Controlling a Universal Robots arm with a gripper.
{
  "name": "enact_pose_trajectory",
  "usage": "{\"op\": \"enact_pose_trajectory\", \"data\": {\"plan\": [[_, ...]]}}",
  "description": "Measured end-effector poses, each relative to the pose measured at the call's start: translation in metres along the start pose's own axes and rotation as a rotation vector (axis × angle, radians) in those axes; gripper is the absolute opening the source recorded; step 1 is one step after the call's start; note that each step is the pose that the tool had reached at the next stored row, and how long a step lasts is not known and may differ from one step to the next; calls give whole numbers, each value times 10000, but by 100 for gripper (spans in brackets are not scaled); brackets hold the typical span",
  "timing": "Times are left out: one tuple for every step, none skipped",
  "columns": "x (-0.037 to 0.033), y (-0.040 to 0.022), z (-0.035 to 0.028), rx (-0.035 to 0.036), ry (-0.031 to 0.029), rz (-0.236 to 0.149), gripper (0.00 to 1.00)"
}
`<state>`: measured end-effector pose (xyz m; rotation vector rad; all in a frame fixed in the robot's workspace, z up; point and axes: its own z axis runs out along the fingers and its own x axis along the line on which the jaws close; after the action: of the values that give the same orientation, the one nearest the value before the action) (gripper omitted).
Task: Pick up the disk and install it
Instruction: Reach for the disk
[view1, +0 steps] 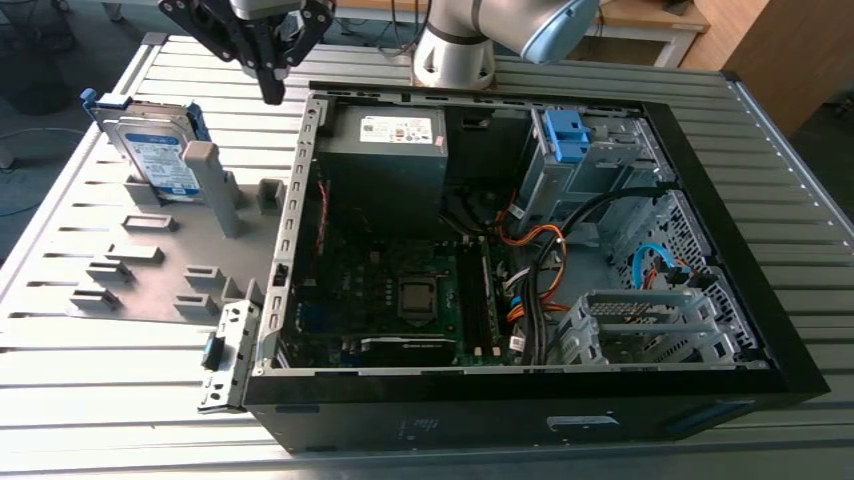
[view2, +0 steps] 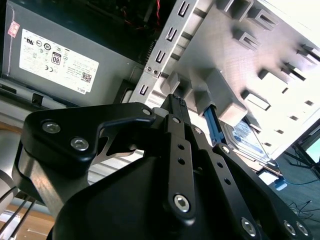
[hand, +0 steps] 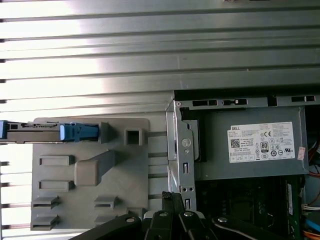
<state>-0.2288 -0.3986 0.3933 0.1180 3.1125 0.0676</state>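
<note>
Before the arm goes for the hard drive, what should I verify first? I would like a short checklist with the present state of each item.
1. The silver-metal hard drive with blue side rails stands on edge in the grey plastic fixture: ok.
2. The gripper is above the drive: not ok, it hangs to the exterior view's right of it, near the case's corner.
3. The fingers are open for the grasp: not ok, shut and empty.
4. The black computer case lies open: ok.
5. A free bay for the drive: cannot tell.
</note>
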Motion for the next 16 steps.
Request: {"op": "enact_pose_trajectory", "data": {"plan": [[2, 0, 0, 0, 0, 0, 11], [4, 0, 0, 0, 0, 0, 11], [5, 0, 0, 1, 0, 0, 11], [7, 0, 0, 0, 0, 0, 11], [9, -1, 0, 0, 0, 0, 11], [11, -1, 0, 0, 0, 0, 11], [38, -3, -1, 0, 0, 0, 11], [66, -5, -2, 0, 0, 0, 11], [68, -5, -2, 0, 0, 0, 11], [69, -5, -2, 0, 0, 0, 11], [71, -5, -2, 0, 0, 0, 11], [73, -5, -2, 0, 0, 0, 11], [75, -6, -2, 0, 0, 0, 11], [77, -6, -2, 0, 0, 0, 11], [79, -6, -2, 0, 0, 0, 11], [80, -6, -2, 0, 0, 0, 11]]}}
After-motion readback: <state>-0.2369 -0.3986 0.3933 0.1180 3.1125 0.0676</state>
